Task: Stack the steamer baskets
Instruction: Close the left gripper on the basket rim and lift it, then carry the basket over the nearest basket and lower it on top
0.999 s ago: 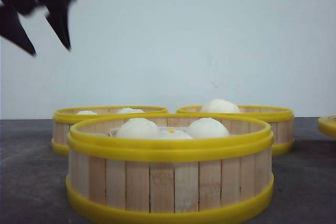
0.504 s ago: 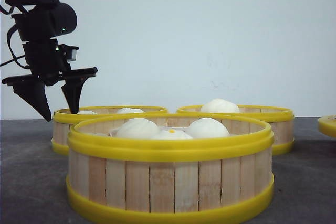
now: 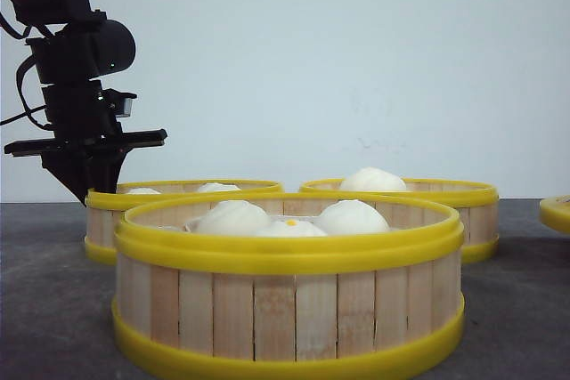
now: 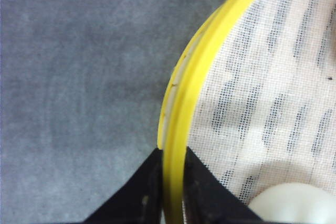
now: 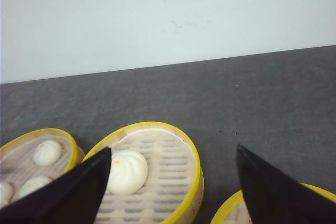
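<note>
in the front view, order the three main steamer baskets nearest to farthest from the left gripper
1. Back-left steamer basket: the left gripper straddles its rim.
2. Front steamer basket: centre, closest to the camera.
3. Back-right steamer basket: far right side.

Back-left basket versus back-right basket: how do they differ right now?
The left gripper has its fingers astride the back-left basket rim; nothing touches the back-right basket. Back-left shows two low buns, back-right one taller bun. Both share pale slat walls and yellow bands.

Four steamer baskets (image 3: 289, 287) (image 3: 178, 206) (image 3: 410, 202); six white buns visible (image 3: 233, 217); two black arms (image 3: 80, 86)
</note>
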Tool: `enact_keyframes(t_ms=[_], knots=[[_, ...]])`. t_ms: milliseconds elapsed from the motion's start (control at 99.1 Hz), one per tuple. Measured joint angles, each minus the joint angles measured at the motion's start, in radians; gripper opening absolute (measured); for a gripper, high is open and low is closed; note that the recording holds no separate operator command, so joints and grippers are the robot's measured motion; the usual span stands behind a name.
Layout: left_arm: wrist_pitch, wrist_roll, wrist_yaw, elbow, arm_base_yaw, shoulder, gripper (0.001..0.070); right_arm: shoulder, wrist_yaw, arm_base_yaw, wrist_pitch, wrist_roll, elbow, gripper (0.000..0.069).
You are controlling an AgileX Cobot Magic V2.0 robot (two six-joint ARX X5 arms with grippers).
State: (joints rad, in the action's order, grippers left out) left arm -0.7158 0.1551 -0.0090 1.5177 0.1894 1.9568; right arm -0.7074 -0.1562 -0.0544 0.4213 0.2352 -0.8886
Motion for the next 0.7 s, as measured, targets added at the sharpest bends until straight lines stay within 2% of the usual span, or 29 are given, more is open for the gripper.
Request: enact_keyframes(t_ms=[182, 323, 494, 696], knots=[[0.024, 0.006, -0.013, 0.0, -0.006, -0.031, 0.0028, 0.0, 0.0, -0.001, 0.0, 0.0, 0.0, 0.0469], [0.039, -0.005, -0.013, -0.003, -0.017, -0.188, 0.0028, -0.001, 0.0, -0.003, 0.0, 0.0, 0.0, 0.0469], [0.023, -0.004, 0.074, 0.006, -0.027, -0.456, 0.0027, -0.001, 0.001, -0.011, 0.0, 0.0, 0.0, 0.0469], [-0.162, -0.007, 0.192, 0.006, -0.021, -0.647, 0.0027, 0.0, 0.0, -0.02, 0.0, 0.0, 0.0, 0.0469]])
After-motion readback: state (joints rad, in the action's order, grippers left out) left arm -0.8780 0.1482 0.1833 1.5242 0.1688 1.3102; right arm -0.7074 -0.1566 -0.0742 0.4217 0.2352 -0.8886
